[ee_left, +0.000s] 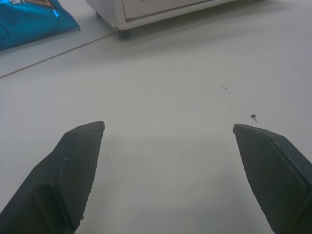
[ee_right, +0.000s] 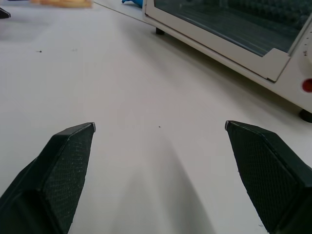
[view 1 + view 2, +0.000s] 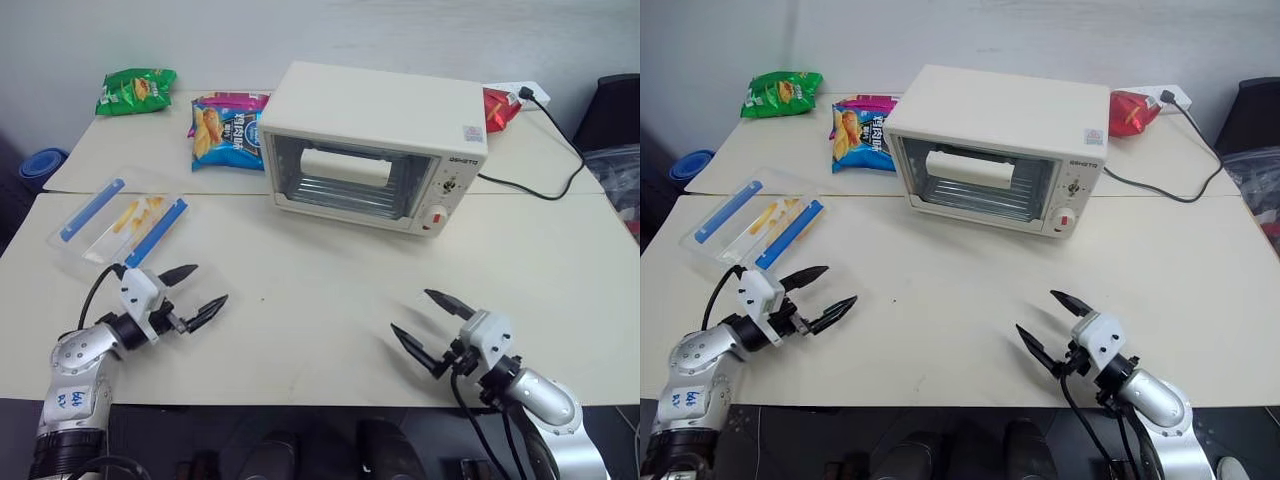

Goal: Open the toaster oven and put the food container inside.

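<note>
Nothing yet done: the cream-white boxy toaster oven (image 3: 375, 145) stays door-closed at the far side, the clear blue-clipped plastic food container (image 3: 122, 221) sits untouched at left, and both the left gripper (image 3: 195, 293) and the right gripper (image 3: 428, 322) hover near with jaws spread, empty.

Bright, even overhead light; soft shadows under toaster oven (image 3: 375, 145); wrist views slightly soft up close.

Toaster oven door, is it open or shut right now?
Shut. The toaster oven has its glass door upright and flush with the front, handle at the top; the food container lies outside on the table.
</note>
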Robot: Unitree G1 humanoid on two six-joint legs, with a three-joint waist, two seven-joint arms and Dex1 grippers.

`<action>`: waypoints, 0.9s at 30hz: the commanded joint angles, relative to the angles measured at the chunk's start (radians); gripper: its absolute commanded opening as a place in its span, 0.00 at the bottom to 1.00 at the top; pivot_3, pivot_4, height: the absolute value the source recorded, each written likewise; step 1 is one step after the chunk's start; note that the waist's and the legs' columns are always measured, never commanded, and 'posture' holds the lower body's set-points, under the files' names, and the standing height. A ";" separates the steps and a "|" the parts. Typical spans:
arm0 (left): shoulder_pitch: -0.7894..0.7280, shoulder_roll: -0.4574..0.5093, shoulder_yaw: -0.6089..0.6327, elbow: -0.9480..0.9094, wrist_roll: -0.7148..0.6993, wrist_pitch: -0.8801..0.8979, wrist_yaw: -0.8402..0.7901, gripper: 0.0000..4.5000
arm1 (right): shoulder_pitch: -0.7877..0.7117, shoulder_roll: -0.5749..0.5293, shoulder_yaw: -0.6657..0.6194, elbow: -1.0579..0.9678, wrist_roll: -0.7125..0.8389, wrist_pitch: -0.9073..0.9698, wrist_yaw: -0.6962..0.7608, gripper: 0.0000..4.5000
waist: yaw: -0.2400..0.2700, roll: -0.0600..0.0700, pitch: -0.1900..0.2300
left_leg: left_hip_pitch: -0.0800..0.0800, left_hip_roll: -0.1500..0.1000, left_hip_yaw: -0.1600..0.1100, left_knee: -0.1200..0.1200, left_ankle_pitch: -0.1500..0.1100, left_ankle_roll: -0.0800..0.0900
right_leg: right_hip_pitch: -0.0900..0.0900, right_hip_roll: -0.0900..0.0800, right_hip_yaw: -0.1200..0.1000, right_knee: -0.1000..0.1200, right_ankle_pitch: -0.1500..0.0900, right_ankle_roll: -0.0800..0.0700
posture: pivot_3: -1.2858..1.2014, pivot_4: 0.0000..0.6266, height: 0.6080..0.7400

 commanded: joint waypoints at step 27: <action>-0.190 0.094 0.120 -0.364 -0.495 0.654 0.028 1.00 | -0.807 0.029 0.013 0.142 0.207 0.570 -0.087 0.99 | -0.009 0.000 0.001 | -0.003 0.001 0.001 0.000 0.000 0.000 | -0.004 0.000 0.000 0.001 0.001 0.000 | 0.52 0.24 1.00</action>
